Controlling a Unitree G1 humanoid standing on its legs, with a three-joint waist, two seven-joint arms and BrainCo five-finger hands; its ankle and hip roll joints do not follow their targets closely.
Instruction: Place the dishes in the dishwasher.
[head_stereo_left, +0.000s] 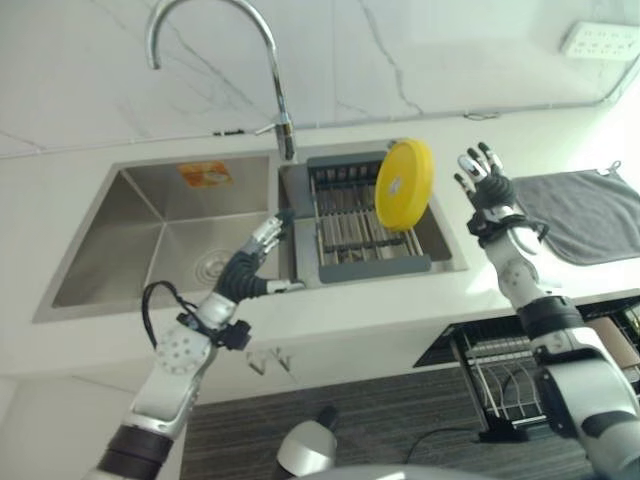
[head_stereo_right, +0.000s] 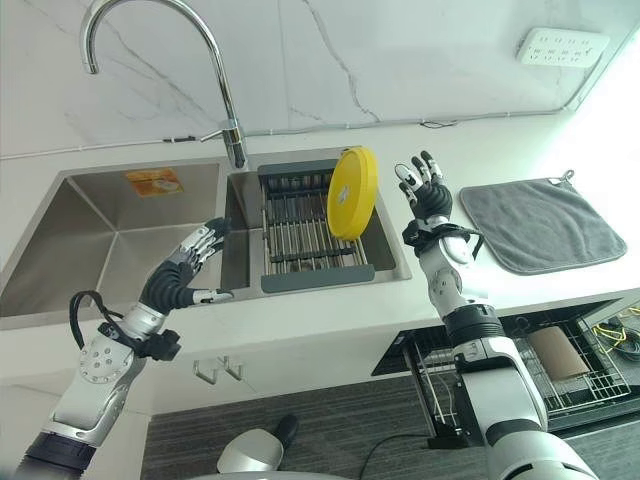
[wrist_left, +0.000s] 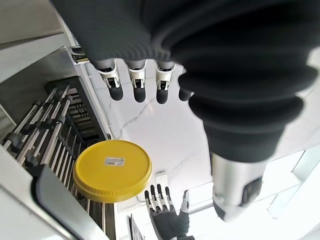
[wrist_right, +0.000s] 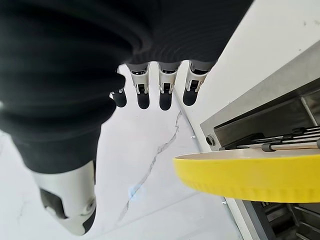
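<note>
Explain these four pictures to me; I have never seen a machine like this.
This is a humanoid robot at a kitchen sink. The two wide pictures come from the cameras in its head, looking down. The other two come from cameras on its wrists, looking along each hand.

A round yellow plastic plate stands on edge in the grey dish rack set in the right basin of the steel sink. A curved chrome tap rises behind, and a grey cloth lies on the white counter.

The left hand reaches over the sink, fingers relaxed. The right hand is raised beside the plate, fingers spread. Neither holds anything. The pulled-out wire dishwasher rack waits below.
</note>
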